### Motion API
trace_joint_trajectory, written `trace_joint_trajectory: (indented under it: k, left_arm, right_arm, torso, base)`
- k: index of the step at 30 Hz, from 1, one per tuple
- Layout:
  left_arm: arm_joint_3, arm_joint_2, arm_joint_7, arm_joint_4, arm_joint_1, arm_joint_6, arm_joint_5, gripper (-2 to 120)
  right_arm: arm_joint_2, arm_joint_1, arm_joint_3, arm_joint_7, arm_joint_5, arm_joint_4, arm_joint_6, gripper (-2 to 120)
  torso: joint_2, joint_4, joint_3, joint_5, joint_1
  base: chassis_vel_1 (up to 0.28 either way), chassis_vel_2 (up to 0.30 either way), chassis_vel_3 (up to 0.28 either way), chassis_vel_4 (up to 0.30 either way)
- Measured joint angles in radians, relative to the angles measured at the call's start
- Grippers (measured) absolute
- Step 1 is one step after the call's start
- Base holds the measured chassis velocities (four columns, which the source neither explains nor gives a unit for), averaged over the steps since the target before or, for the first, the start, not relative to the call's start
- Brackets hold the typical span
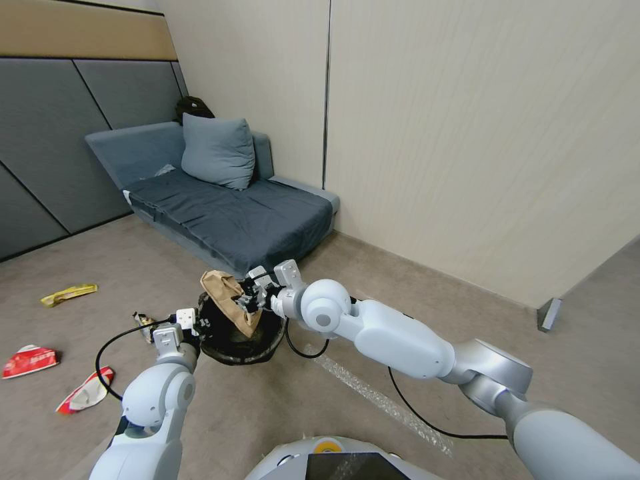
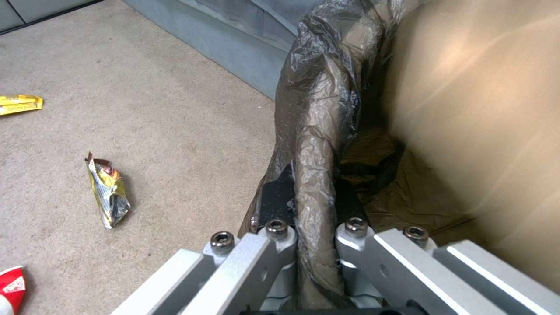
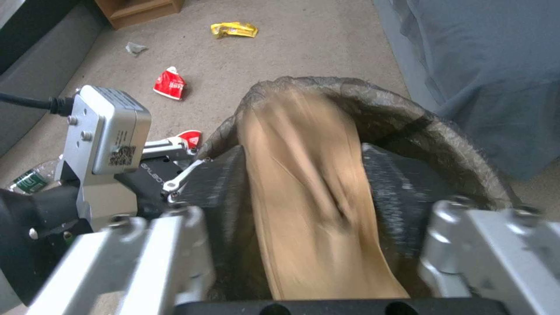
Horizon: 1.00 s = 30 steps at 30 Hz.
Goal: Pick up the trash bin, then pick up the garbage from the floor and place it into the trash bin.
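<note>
The trash bin [image 1: 241,345], with a dark bag over its rim, hangs just above the carpet in front of the sofa. My left gripper [image 1: 195,325] is shut on its near-left rim; the left wrist view has the fingers [image 2: 279,205] pinching the bag-covered rim [image 2: 315,131]. My right gripper [image 1: 250,298] is over the bin mouth, opening to let go of a crumpled brown paper piece of garbage [image 1: 227,293] [image 3: 303,197] that hangs into the bin [image 3: 420,127]. More garbage lies on the floor to the left: a yellow wrapper [image 1: 69,293], a dark wrapper [image 2: 108,190], and two red-and-white ones [image 1: 30,360] [image 1: 87,393].
A blue-grey sofa [image 1: 227,213] stands right behind the bin, with the wall to its right. A black cable [image 1: 107,347] loops beside my left wrist. A strip of clear plastic [image 1: 373,393] lies on the carpet under my right arm. A plastic bottle [image 3: 23,179] lies on the floor.
</note>
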Motion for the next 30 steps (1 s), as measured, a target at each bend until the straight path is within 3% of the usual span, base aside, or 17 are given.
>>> trace_joint_trajectory:
  k: [9, 17, 23, 24, 26, 28, 30]
  left_arm:
    - [-0.001, -0.003, 0.000, -0.005, 0.005, 0.000, 0.000, 0]
    - [-0.002, -0.007, 0.000, -0.011, 0.007, 0.000, 0.002, 0]
    - [-0.008, -0.003, 0.001, -0.022, 0.010, 0.000, -0.001, 0]
    - [-0.009, -0.002, 0.001, -0.024, 0.011, 0.000, -0.002, 0]
    - [-0.016, 0.007, 0.002, -0.034, 0.016, 0.000, -0.013, 0]
    - [-0.017, 0.008, 0.002, -0.034, 0.016, 0.000, -0.014, 0]
    - [-0.019, 0.014, 0.008, -0.040, 0.018, 0.000, -0.024, 0]
  right_arm:
    - [0.004, 0.003, 0.004, 0.001, 0.010, 0.002, 0.010, 97]
    - [-0.019, 0.006, 0.024, 0.019, 0.028, 0.044, 0.009, 100]
    - [-0.075, 0.048, 0.123, 0.058, 0.066, 0.107, 0.010, 100]
    - [-0.089, 0.055, 0.141, 0.061, 0.066, 0.112, 0.011, 100]
    - [-0.187, 0.083, 0.229, 0.067, 0.012, 0.122, 0.038, 100]
    - [-0.194, 0.084, 0.234, 0.067, 0.003, 0.122, 0.041, 100]
    - [-0.281, 0.064, 0.329, 0.048, -0.177, 0.111, 0.090, 100]
  torso:
    - [0.000, 0.0000, 0.000, 0.0000, 0.000]
    - [0.000, 0.0000, 0.000, 0.0001, 0.000]
    - [0.000, 0.0002, 0.000, 0.0002, 0.000]
    - [0.000, 0.0001, 0.000, 0.0002, 0.000]
    - [0.000, 0.0000, 0.000, 0.0002, 0.000]
    - [0.000, -0.0001, 0.000, 0.0002, 0.000]
    - [0.000, -0.0001, 0.000, 0.0003, 0.000]
  base:
    - [0.000, 0.000, 0.000, 0.000]
    - [0.000, 0.000, 0.000, 0.000]
    - [0.000, 0.000, 0.000, 0.000]
    - [0.000, 0.000, 0.000, 0.000]
    - [0.000, 0.000, 0.000, 0.000]
    - [0.000, 0.000, 0.000, 0.000]
    - [0.000, 0.000, 0.000, 0.000]
